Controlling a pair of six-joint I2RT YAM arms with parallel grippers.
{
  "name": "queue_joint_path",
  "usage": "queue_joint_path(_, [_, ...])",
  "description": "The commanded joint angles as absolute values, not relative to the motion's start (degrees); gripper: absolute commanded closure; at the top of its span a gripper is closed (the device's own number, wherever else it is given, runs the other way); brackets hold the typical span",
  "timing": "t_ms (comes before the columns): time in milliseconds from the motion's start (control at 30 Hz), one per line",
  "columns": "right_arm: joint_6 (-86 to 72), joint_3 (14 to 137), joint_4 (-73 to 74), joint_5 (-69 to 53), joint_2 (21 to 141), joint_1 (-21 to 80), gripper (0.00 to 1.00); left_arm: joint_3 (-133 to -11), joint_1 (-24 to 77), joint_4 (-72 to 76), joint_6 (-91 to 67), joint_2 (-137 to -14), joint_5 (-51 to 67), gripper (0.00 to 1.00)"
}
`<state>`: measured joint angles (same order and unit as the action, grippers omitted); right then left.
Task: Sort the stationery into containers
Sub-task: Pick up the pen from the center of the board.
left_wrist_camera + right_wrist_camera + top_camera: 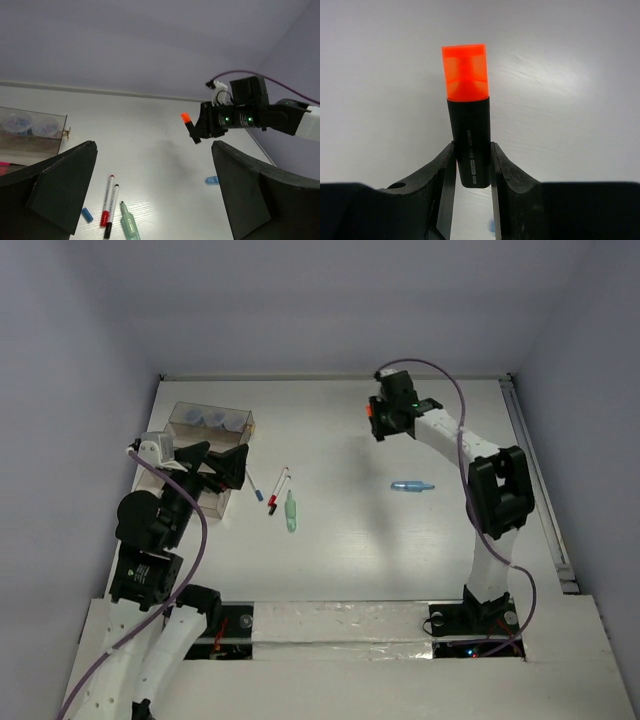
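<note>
A white worktop (400,560) carries a cluster of clear containers (236,426) at the far left, with three round grey-blue pots (212,420) already seated in the farthest bin. The left pincer (222,466) hovers wide and empty just beside those bins. At the far right, well apart from them, the right pincer (472,155) is closed narrow on an orange highlighter (469,130), gripping its black body, cap pointing away. The task looks early: a light blue marker (411,486) lies loose to the right, a pale green marker (291,511) near the middle, and thin white pens (281,490) just beside it. The left arm crowding the bins may block the delivery path.
</note>
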<state>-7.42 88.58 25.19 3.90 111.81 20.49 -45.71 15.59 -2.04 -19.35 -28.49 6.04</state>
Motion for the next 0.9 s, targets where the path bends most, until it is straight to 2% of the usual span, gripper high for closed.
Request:
queue_joint_path(0, [-7.56, 97.19, 22.15, 0.44, 114.42, 28.46, 0.87, -46.23, 15.03, -1.49, -19.42, -30.57, 4.57, 0.02])
queue_joint_path(67, [-8.08, 98.61, 20.13, -3.85, 114.87, 31.53, 0.87, -46.23, 15.03, -1.84, -20.47, -32.16, 5.27, 0.07])
queue_joint_path(133, [-8.88, 97.74, 17.60, -6.84, 113.92, 32.87, 0.87, -46.58, 15.03, -2.28, -22.14, -35.41, 6.93, 0.01])
queue_joint_path(333, [-11.60, 83.18, 9.50, -12.30, 105.48, 34.63, 0.88, -46.76, 13.18, -0.62, -27.41, -42.71, 13.25, 0.01])
queue_joint_path(367, [-12.04, 81.40, 8.80, -13.78, 102.68, 34.63, 0.88, -46.24, 13.18, -0.35, -29.77, -44.89, 14.40, 0.14])
queue_joint_path(400, [-12.21, 79.65, 8.18, -14.23, 101.26, 34.63, 0.88, -45.53, 13.18, 2.78, -31.27, -46.13, 15.28, 0.20])
queue_joint_path(467, [-12.91, 74.72, 6.33, -15.90, 97.41, 35.24, 0.88, -43.16, 13.18, 5.26, -34.18, -50.51, 18.18, 0.29])
queue_joint_path(533, [-13.09, 70.95, 4.76, -16.78, 94.68, 35.95, 0.88, -41.23, 15.10, 10.08, -38.39, -54.99, 20.29, 0.34])
queue_joint_path(867, [-13.89, 65.83, 1.50, -19.60, 91.23, 37.62, 0.88, -42.10, 25.74, 19.51, -44.12, -68.10, 18.81, 0.36])
